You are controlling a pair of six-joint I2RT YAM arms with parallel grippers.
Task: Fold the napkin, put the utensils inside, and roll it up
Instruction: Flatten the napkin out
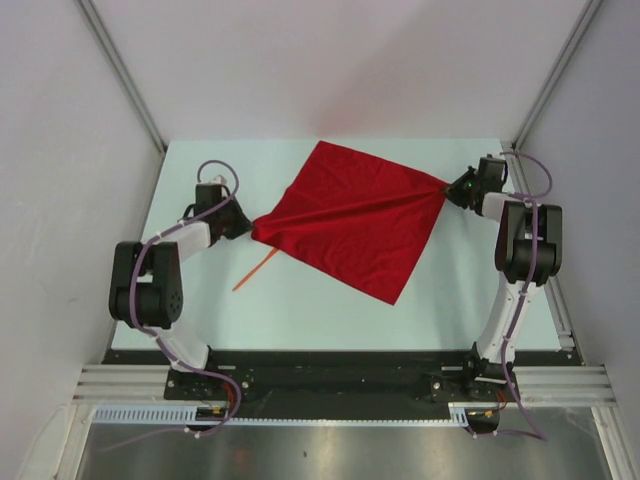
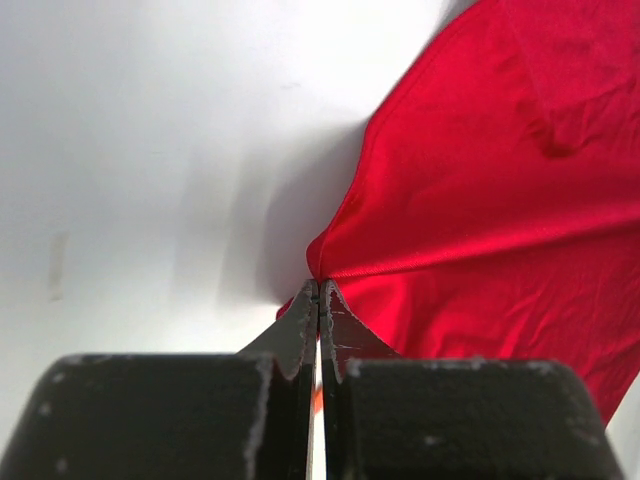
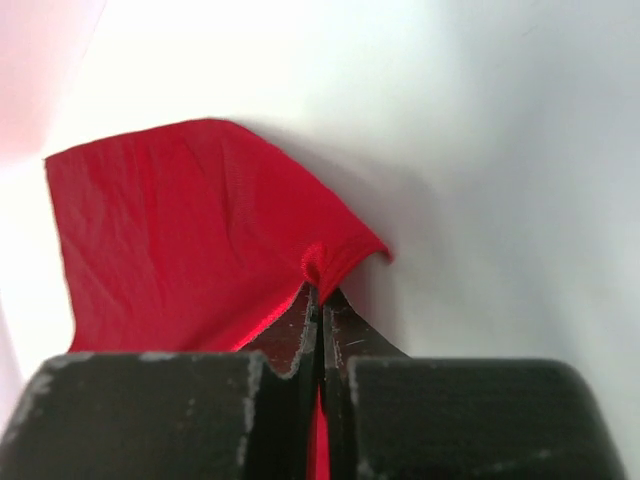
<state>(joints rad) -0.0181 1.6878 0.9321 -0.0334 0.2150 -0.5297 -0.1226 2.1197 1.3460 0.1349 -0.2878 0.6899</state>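
Arm bases (image 1: 195, 380) sit at the bottom of the top view, well short of the napkin (image 1: 350, 225). Red napkin is spread as a diamond on the white table (image 1: 300, 315), pulled taut between the two arms. Left gripper (image 1: 243, 228) is clamped on the napkin's left corner. Right gripper (image 1: 452, 187) is clamped on its right corner. Orange plastic knife (image 1: 252, 272) lies flat on the table at the napkin's near-left side. Its far end reaches the cloth edge just below the left corner and the rest pokes out away from the napkin.

Left wrist view: left gripper (image 2: 318, 290) has its fingers pressed together on a bunched napkin (image 2: 480, 230) corner. Cloth fans out to the right from the pinch, with shadow on the table beside it. Thin orange sliver shows in the slit between the fingers; can't tell what it is.

Right wrist view: right gripper (image 3: 320, 292) has its fingers closed on a puckered napkin (image 3: 180, 240) corner. Cloth runs left from the pinch, and red shows in the slit.
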